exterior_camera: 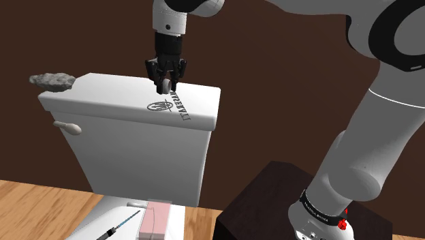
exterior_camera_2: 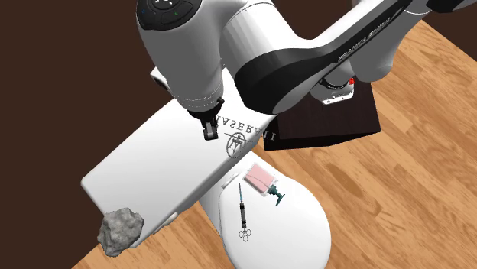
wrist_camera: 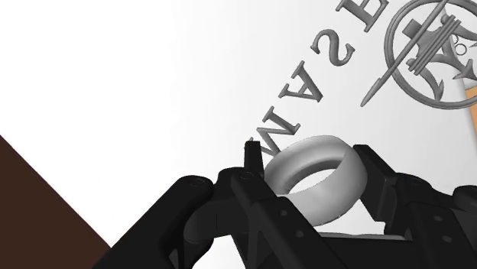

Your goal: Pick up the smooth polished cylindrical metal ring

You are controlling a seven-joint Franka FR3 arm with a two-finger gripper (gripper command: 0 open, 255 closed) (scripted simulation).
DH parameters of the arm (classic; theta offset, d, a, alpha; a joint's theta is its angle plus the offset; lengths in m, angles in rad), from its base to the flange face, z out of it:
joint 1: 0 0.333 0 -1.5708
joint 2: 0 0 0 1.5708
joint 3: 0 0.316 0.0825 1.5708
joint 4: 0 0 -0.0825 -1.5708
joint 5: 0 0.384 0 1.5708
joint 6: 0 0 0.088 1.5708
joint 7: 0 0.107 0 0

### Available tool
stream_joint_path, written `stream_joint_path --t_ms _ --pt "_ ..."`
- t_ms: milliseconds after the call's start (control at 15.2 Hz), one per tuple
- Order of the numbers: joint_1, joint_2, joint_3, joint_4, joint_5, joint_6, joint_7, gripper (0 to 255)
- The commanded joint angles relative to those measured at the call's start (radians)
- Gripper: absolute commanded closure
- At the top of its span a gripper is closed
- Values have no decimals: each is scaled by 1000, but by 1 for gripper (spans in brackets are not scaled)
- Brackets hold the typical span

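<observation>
One pale grey ring (wrist_camera: 329, 196) sits clamped between the two black fingers of the tool (exterior_camera: 167, 84), right at the white toilet-tank lid (exterior_camera: 102, 99), beside its printed lettering (wrist_camera: 315, 82).

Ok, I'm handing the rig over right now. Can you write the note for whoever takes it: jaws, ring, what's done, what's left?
Jaws: closed on the ring, clasping it from both sides.
Ring: plain grey, just above or on the toilet tank lid, next to the printed logo. I cannot tell whether it has cleared the lid.
Nearby: a rock at the lid's far end, well away from the ring.
Done: reach and grasp.
Left: lift straight up and check the ring comes along.
</observation>
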Motion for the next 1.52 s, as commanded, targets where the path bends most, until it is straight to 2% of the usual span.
stream_joint_path --t_ms 0,330,1320,1452 --pt "0 1 0 -1 0 0 0 255" --pt "0 2 0 0 0 0 0 255" --pt "7 56 5 270 -19 -217 28 255" --pt "7 57 5 274 -19 -219 28 255"
